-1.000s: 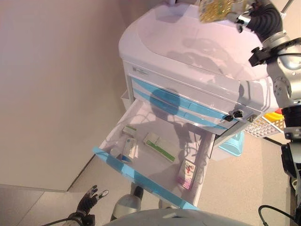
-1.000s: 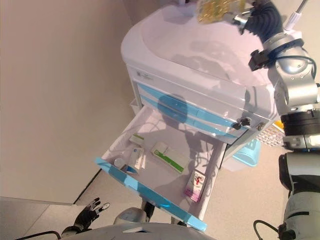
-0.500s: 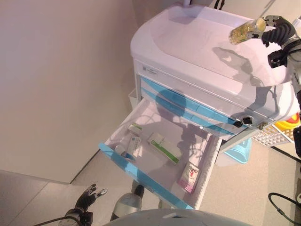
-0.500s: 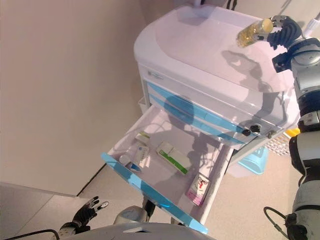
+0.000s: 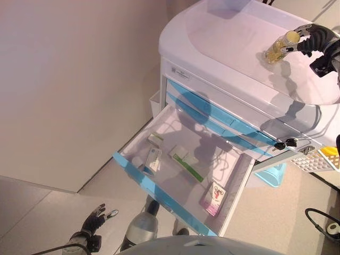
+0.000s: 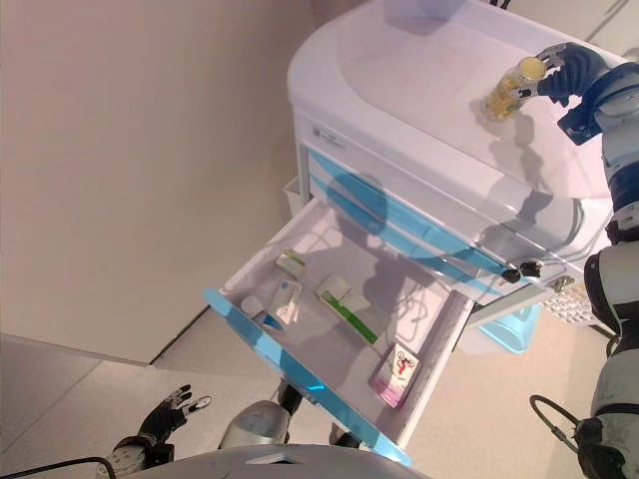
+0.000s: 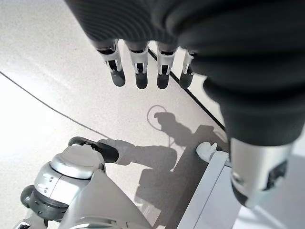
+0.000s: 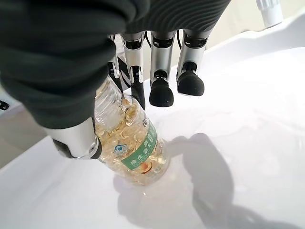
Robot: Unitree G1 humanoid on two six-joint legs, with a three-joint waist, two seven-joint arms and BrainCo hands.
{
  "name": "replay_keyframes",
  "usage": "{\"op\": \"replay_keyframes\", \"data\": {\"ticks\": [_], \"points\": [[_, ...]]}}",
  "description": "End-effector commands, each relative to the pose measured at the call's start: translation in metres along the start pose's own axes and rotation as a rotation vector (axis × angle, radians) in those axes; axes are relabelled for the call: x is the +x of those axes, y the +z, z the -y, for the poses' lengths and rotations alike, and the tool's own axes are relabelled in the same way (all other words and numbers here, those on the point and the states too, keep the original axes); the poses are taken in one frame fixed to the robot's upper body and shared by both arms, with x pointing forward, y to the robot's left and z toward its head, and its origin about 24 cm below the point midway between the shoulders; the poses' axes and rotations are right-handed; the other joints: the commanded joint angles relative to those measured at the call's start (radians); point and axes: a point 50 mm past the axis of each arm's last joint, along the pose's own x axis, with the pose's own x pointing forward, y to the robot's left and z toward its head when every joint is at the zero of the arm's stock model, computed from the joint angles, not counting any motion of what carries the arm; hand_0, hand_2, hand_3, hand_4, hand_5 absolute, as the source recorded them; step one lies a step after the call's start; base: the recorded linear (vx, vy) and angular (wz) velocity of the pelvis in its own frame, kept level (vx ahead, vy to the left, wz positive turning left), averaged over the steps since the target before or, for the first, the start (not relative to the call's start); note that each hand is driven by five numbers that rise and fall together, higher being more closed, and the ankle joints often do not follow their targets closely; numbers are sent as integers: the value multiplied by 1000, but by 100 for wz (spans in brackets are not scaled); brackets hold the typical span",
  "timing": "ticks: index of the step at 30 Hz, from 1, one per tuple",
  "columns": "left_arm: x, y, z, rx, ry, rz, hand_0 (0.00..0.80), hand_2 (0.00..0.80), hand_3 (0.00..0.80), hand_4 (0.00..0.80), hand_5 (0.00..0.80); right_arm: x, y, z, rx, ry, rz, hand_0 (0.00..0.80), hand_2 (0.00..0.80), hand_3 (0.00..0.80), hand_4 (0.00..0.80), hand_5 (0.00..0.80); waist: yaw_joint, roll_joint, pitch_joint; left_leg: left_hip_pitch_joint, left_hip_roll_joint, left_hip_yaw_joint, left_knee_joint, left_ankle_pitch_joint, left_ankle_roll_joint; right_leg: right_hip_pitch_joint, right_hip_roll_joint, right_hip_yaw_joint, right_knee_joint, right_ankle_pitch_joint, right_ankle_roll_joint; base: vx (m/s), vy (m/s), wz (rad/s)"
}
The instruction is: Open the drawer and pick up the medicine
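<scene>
The white medical cabinet's bottom drawer (image 5: pixel 159 194) with a blue front stands pulled open. In it lie a blue-white box (image 5: pixel 153 158), a green-white box (image 5: pixel 186 162), a pink box (image 5: pixel 213 195) and a small box (image 5: pixel 155 139). My right hand (image 5: pixel 313 38) is shut on a clear medicine bottle (image 5: pixel 276 49) of yellow capsules. In the right wrist view the bottle (image 8: pixel 131 148) is tilted, with its base on the white cabinet top (image 5: pixel 223 37), pinched between thumb and a finger (image 8: pixel 159 71). My left hand (image 5: pixel 93 223) hangs open near the floor, holding nothing.
A white wire basket (image 5: pixel 313 159) with yellow items hangs on the cabinet's right side. A light blue bin (image 5: pixel 271 172) stands on the floor beneath it. A plain wall runs along the left of the cabinet.
My right hand has brought the bottle down from the air to the cabinet top. The camera has shifted. The left hand stays low.
</scene>
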Motion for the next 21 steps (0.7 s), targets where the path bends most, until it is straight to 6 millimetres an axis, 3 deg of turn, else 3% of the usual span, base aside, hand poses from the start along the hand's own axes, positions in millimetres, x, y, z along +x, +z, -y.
{"op": "replay_keyframes", "data": {"ticks": [1, 5, 6, 8, 9, 10, 11, 21], "points": [[0, 16, -14, 40, 15, 67, 0, 0, 0, 0, 0, -7, 10, 16, -148, 24, 15, 800, 800, 800, 800, 800, 22, -13, 2, -1, -48, 54, 20, -102, 17, -65, -33, 27, 72, 17, 40, 0, 0, 0], [1, 20, -14, 43, 10, 84, 0, 0, 0, 0, 0, -6, 9, 14, -166, 40, 0, 800, 800, 800, 800, 800, 22, -10, 10, -7, -49, 58, 23, -101, 18, -72, -36, 29, 76, 18, 42, 0, 0, 0], [1, 21, -14, 44, 8, 90, 0, 0, 0, 0, 0, -6, 9, 14, -171, 41, 1, 731, 731, 731, 731, 731, 22, -10, 14, -9, -49, 60, 23, -101, 18, -75, -37, 30, 78, 19, 42, -30, 11, 0], [1, 24, -15, 43, 6, 99, 0, 0, 0, 0, 0, -6, 9, 13, -186, 41, 3, 502, 502, 502, 502, 502, 21, -8, 19, -13, -49, 63, 25, -100, 18, -80, -37, 32, 80, 21, 44, -17, 4, 0], [2, 24, -15, 43, 6, 102, 0, 0, 0, 0, 0, -6, 9, 13, -191, 41, 4, 436, 436, 436, 436, 436, 21, -7, 21, -15, -49, 63, 26, -100, 19, -82, -38, 33, 80, 22, 44, 0, 0, 0], [2, 26, -14, 44, 6, 104, 0, 0, 0, 0, 0, -6, 10, 14, -196, 38, 6, 147, 147, 147, 147, 147, 20, -7, 24, -16, -49, 64, 25, -99, 19, -84, -38, 34, 80, 23, 45, 0, 0, 0], [2, 26, -14, 45, 5, 105, 0, 0, 0, 0, 0, -6, 10, 14, -198, 31, 12, 0, 0, 0, 0, 0, 19, -7, 26, -16, -49, 65, 25, -99, 18, -86, -38, 35, 81, 24, 46, 0, 0, 0], [2, 24, -12, 36, -5, 108, 0, 0, 0, 0, 0, -7, 23, 20, -199, -51, 95, 0, 0, 0, 0, 0, 20, -1, 38, -22, -51, 68, 33, -101, 18, -93, -39, 41, 80, 30, 50, 0, 2, 1]]}}
